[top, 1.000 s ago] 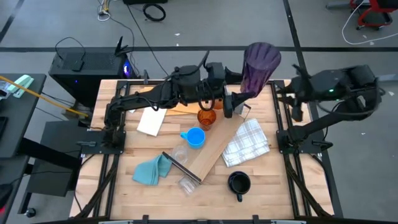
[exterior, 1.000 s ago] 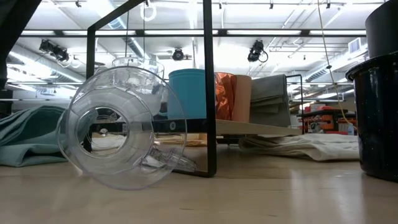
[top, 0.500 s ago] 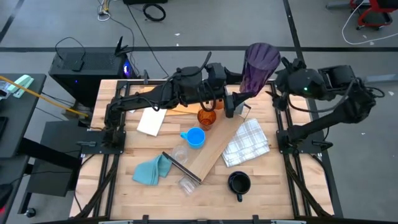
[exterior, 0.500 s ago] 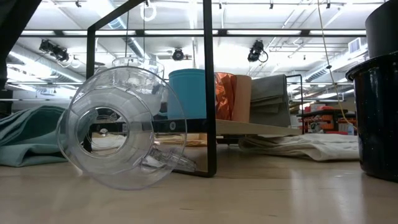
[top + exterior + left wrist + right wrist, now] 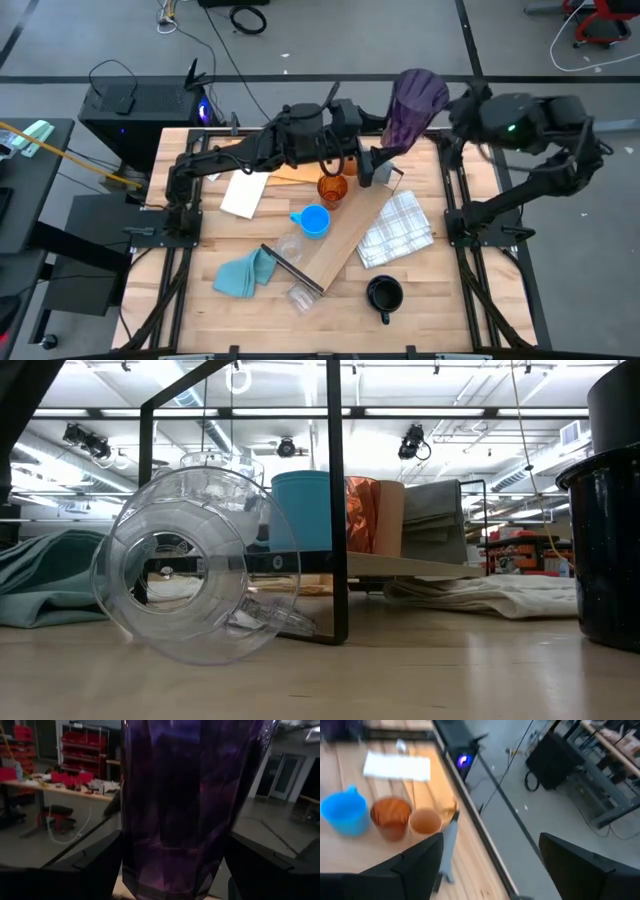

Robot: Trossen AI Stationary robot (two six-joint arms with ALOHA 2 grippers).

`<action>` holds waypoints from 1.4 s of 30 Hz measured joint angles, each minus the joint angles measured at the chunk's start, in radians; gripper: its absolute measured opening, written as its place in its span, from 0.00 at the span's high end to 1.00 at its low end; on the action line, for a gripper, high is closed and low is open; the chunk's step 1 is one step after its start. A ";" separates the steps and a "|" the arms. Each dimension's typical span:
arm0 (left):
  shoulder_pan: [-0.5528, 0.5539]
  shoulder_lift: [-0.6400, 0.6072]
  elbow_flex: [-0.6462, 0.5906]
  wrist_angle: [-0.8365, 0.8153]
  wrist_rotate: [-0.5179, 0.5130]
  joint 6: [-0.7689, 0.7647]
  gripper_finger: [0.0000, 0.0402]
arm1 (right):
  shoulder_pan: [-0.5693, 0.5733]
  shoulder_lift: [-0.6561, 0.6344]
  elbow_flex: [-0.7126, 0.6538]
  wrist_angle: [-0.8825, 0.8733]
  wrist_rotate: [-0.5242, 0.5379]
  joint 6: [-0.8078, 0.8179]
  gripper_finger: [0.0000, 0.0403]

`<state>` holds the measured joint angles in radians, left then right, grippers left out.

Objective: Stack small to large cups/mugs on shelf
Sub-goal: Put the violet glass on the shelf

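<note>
My left gripper (image 5: pixel 383 155) holds the purple tumbler (image 5: pixel 417 100) high over the table's far side; in the left wrist view the tumbler (image 5: pixel 185 795) fills the gap between the fingers. My right gripper (image 5: pixel 458 110) hovers open just right of the tumbler, with nothing between its fingers (image 5: pixel 415 862). Below, the amber cup (image 5: pixel 332 188) and light blue mug (image 5: pixel 314 221) stand by the slanting wooden shelf (image 5: pixel 350 240). The tan cup (image 5: pixel 424 821) stands next to the amber cup. Clear cups (image 5: pixel 293 262) lie at the shelf's near end. The dark mug (image 5: pixel 384 294) stands near the front. My left gripper pinches the purple tumbler's lower part (image 5: pixel 165 870) between its two fingers, one on each side. The fingers come at it roughly level from the table's left. The tumbler stands nearly upright, wide mouth up, lifted well clear of the table.
A teal cloth (image 5: pixel 245 272) lies front left, a white checked cloth (image 5: pixel 398 228) right of the shelf, and a white sheet (image 5: pixel 245 195) at the left. In the low view a clear cup (image 5: pixel 190 565) lies on its side before the shelf's black end frame (image 5: pixel 338 510).
My right arm has swung up and toward the table's far edge, bringing its gripper closer to the purple tumbler. The tumbler and my left gripper have stayed where they were.
</note>
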<state>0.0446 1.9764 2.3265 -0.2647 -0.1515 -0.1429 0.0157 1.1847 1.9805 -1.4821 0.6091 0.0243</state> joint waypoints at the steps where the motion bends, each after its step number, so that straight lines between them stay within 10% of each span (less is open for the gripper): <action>1: 0.003 -0.007 0.000 -0.010 -0.002 0.001 0.20 | 0.000 0.011 0.039 0.004 0.001 -0.002 0.16; 10: 0.032 -0.055 0.001 -0.036 -0.002 0.019 0.20 | 0.001 0.083 0.297 0.141 -0.161 -0.003 0.16; 18: 0.032 -0.055 0.001 -0.071 -0.002 0.019 0.20 | 0.047 0.116 0.302 0.231 -0.241 -0.211 0.11; 42: 0.024 -0.057 0.001 -0.086 0.005 0.035 0.21 | 0.039 0.159 0.327 0.342 -0.302 -0.140 0.01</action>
<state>0.0685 1.9194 2.3272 -0.3506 -0.1465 -0.1075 0.0551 1.3434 2.3073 -1.1398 0.3072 -0.1160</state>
